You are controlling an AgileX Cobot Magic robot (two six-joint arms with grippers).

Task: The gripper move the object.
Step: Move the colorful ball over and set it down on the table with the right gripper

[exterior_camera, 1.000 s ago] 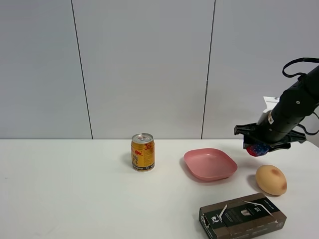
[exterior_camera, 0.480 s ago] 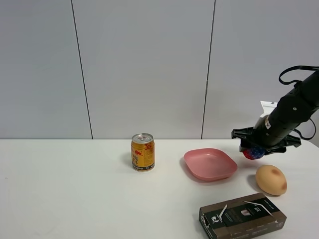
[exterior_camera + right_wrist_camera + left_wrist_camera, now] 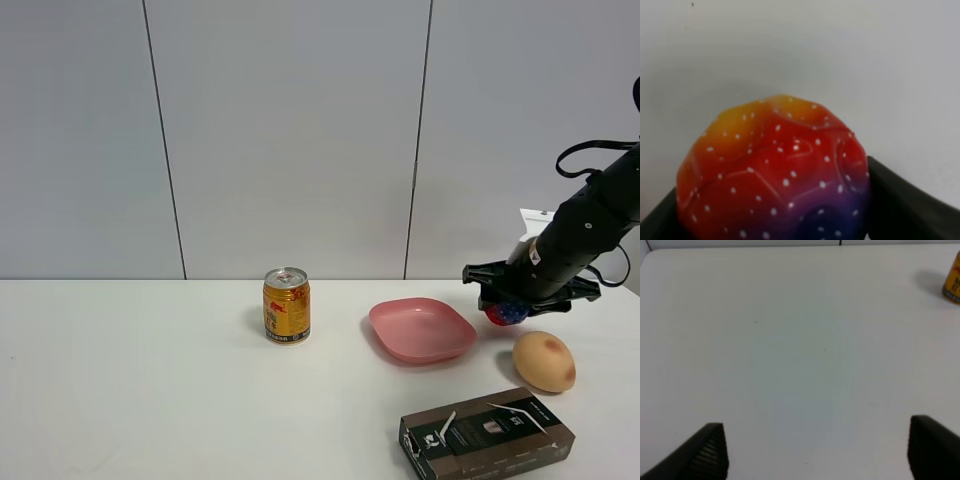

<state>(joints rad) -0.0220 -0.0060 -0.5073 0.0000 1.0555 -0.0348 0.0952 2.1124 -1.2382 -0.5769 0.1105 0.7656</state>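
Note:
My right gripper is shut on the ball, a small round ball mottled red, blue and purple. It holds the ball low over the table, just right of the pink plate and behind the tan egg-shaped thing. In the right wrist view the ball fills the frame between the black fingers, red and orange on top, purple below, with white dots. My left gripper is open over bare white table; the arm is out of the exterior view.
A gold drink can stands left of the plate; it also shows at the edge of the left wrist view. A dark box lies at the table's front, in front of the egg-shaped thing.
My right gripper has moved down and a little to the left with the ball, closer to the table and the plate's right edge.

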